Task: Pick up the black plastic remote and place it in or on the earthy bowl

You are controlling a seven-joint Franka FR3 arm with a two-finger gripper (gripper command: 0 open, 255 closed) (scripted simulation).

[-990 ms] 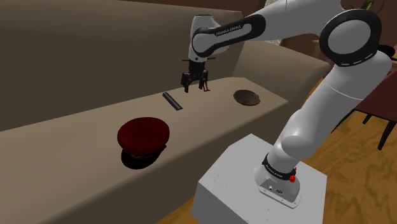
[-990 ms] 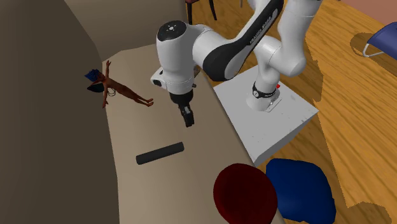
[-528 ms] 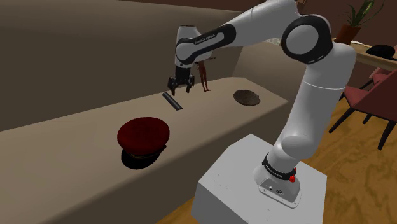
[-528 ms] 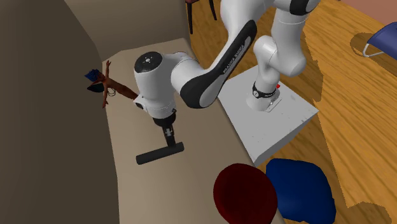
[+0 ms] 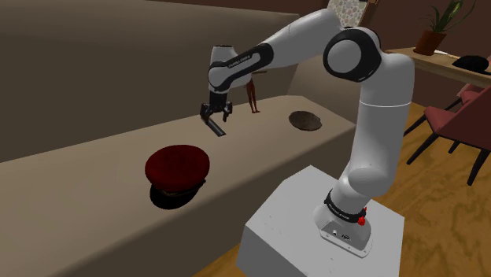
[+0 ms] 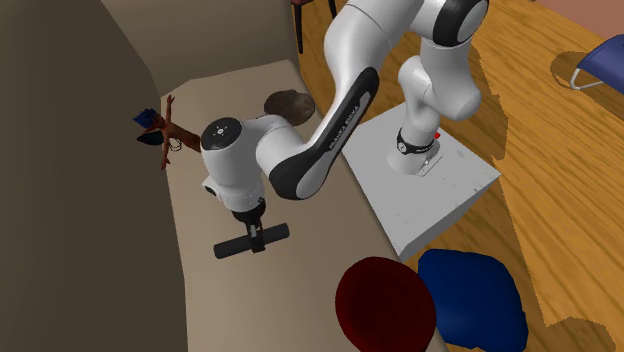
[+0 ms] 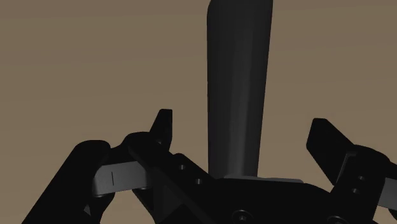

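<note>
While my all-black two-finger gripper [image 7: 241, 124] hangs low over the long, slim black bar-shaped remote [image 7: 238, 83], my fingers [image 7: 162, 130] stand wide apart and clasp nothing. The remote runs lengthwise through the gap, with a strip of tan surface showing between it and each finger. The remote lies flat on the tan ledge [image 5: 94, 157]; well apart from it toward the shoulder view's right sits the shallow brown bowl [image 5: 304, 120], a small brown figurine [image 5: 252, 98] stands beyond it, and a dark red peaked cap [image 5: 177, 167] rests off its other side.
</note>
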